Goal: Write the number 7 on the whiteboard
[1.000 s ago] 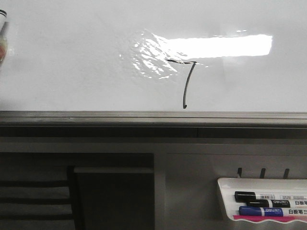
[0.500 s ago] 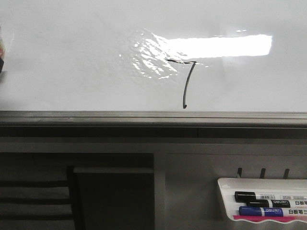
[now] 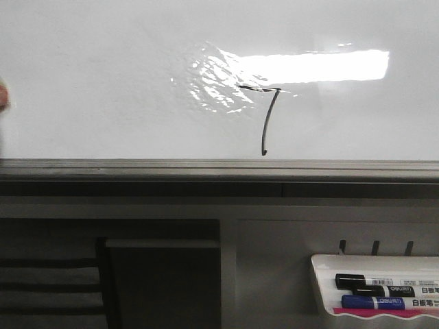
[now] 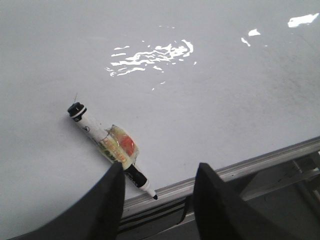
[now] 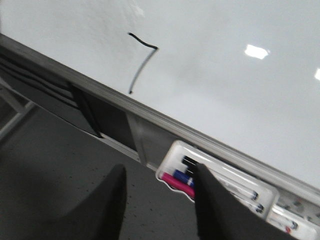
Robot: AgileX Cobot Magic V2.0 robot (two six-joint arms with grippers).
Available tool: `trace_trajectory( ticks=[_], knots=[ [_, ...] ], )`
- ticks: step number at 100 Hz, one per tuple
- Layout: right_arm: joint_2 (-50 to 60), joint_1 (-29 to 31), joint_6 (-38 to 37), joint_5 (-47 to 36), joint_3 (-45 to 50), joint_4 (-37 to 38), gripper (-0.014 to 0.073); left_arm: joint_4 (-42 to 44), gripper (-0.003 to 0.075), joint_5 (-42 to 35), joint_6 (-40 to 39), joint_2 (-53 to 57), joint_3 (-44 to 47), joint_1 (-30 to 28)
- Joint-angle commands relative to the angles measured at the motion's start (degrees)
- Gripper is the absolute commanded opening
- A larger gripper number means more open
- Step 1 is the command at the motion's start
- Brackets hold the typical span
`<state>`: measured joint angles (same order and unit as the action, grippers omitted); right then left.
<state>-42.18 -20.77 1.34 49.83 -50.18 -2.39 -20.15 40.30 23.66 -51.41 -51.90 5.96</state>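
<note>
The whiteboard point(image 3: 123, 82) is glossy white with a grey frame edge point(image 3: 206, 166). The number 7 point(image 3: 267, 120) is drawn on it in thin black line just under the glare, and shows in the right wrist view point(image 5: 140, 62) too. In the left wrist view an uncapped marker point(image 4: 107, 145) with a yellow-orange taped wrap lies on the whiteboard point(image 4: 210, 90), its tip at the frame. My left gripper point(image 4: 160, 167) is open and empty, the marker beside one finger. My right gripper point(image 5: 160, 167) is open and empty, off the board over the dark floor.
A white marker tray point(image 3: 322, 274) holding two black markers and a blue one hangs below the board at the right, also in the right wrist view point(image 5: 220, 175). A blurred sliver of something point(image 3: 3, 96) shows at the front view's left edge. Dark shelving point(image 3: 137, 274) lies below the frame.
The object at the front view's left edge has slid down and almost out of frame. The 7 and the tray have not changed.
</note>
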Motion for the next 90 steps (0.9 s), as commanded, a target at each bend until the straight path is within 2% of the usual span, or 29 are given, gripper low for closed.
trace_trajectory(
  ticks=[1,17,33,40,45,61,90],
  knots=[
    [0.1,2.0,-3.5,-0.8,-1.5,4.7,0.0204,0.2,0.0292,-1.8,-0.1,3.7,-0.7,0.0],
    [0.1,4.7,-4.3,-1.0,-1.2,5.6,0.0142,0.1,0.0292,-4.1,-0.1,9.7,4.7,0.0],
    [0.1,4.9,-4.3,-6.2,1.4,5.4,0.0053,0.1,0.0285,-10.5,-0.1,14.7,11.7,0.0],
    [0.1,4.9,-4.3,-8.7,2.7,5.2,-0.0022,0.1,0.0234,-12.9,-0.1,15.9,13.4,0.0],
    [0.1,4.9,-4.3,-9.8,3.4,5.0,-0.0073,0.1,0.0169,-13.7,-0.1,16.2,14.1,0.0],
    [0.1,4.9,-4.3,-12.5,3.8,4.8,-0.0071,0.1,-0.0022,-14.9,-0.1,16.1,14.7,0.0],
    [0.0,4.9,-4.3,-11.1,3.8,4.8,-0.0071,-0.3,-0.0020,-15.1,-0.1,16.1,15.0,0.0]
  ],
)
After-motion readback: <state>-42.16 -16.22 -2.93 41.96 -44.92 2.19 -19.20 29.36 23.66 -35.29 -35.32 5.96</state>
